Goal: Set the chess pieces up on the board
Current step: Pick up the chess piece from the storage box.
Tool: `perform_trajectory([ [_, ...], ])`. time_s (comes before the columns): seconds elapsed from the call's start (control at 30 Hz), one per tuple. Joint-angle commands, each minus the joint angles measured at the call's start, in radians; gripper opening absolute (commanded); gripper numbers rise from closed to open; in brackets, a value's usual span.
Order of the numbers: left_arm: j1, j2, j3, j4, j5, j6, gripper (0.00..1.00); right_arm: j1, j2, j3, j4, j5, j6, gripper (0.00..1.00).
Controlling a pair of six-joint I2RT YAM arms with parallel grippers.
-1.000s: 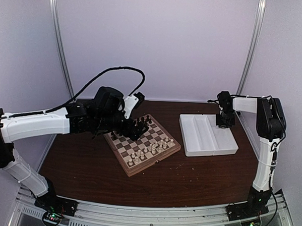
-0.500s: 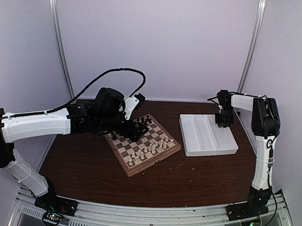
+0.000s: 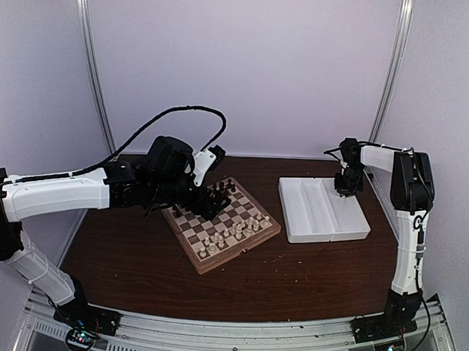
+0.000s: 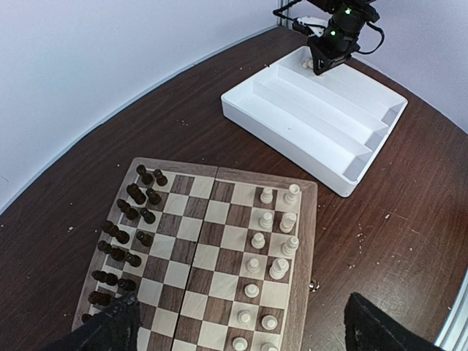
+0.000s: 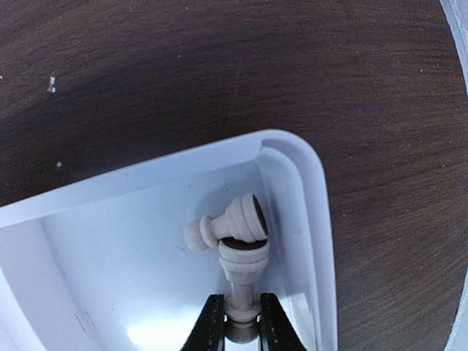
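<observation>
The wooden board (image 3: pixel 221 221) lies mid-table, also in the left wrist view (image 4: pixel 205 256). Several cream-white pieces (image 4: pixel 270 241) stand along its right side and dark pieces (image 4: pixel 128 219) along its left. My left gripper (image 4: pixel 234 333) is open above the board, its fingers (image 4: pixel 102 333) wide apart and empty. My right gripper (image 5: pixel 242 320) is in the far right corner of the white tray (image 5: pixel 146 270) and is shut on the neck of a cream piece (image 5: pixel 243 267) that lies on its side. A second cream piece (image 5: pixel 230 219) lies against it.
The white tray (image 3: pixel 322 209) sits right of the board and shows in the left wrist view (image 4: pixel 314 117). The left arm (image 3: pixel 103 186) reaches across the left half of the table. The back wall stands close behind the tray.
The right arm shifted slightly at the tray's far corner. The left arm and the board's pieces have not moved.
</observation>
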Motion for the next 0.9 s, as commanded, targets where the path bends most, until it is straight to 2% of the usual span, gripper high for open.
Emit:
perform_trajectory([
  [0.0, 0.005, -0.003, 0.0, 0.033, 0.0, 0.006, 0.97, -0.008, -0.094, -0.101, 0.072, -0.105, -0.004, 0.11],
  [0.57, 0.006, 0.033, 0.026, 0.051, 0.07, 0.026, 0.97, 0.016, -0.626, -0.617, 0.307, -0.496, -0.078, 0.1],
  [0.67, 0.006, 0.048, 0.049, 0.051, 0.077, 0.023, 0.96, 0.068, -0.71, -0.672, 0.358, -0.534, -0.085, 0.1],
  [0.87, 0.006, 0.064, 0.067, 0.111, 0.133, -0.038, 0.87, 0.23, -0.796, -0.729, 0.445, -0.532, -0.076, 0.1],
])
